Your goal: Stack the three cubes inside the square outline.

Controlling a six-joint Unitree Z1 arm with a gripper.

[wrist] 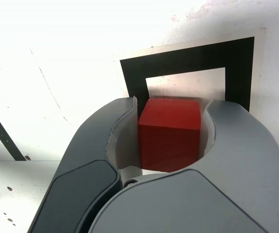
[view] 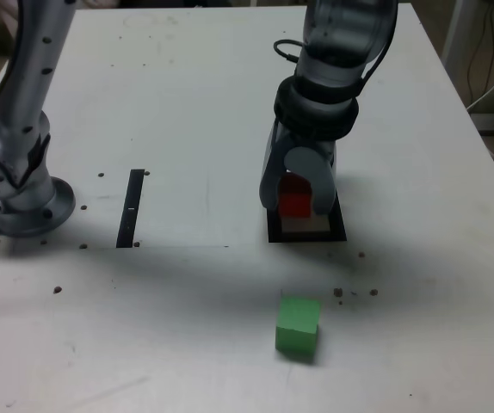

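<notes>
While the jaws pressed on opposite faces of the red cube, clamped shut around it, the arm hung over the square outline, which lay toward the right edge of the worktop in the exterior view. In that view the red cube showed between the jaws above the outline's white centre; whether it already touched the surface could not be told.

The green cube sat alone nearer the front edge of the worktop, well apart from the outline. No yellow cube was visible in either view. A thin black strip lay toward the left side, near the arm's base.

The step in hand looked like setting down the first block of the stack. To do it well, the cube should come down squarely within the white centre, its sides parallel to the black frame, so that later cubes have a level, centred footing. In the wrist view the cube seemed to sit near one side of the white area, so a small correction toward the middle would probably help. The jaws should open only once the cube rests flat, then rise straight up so neither one nudges it.
</notes>
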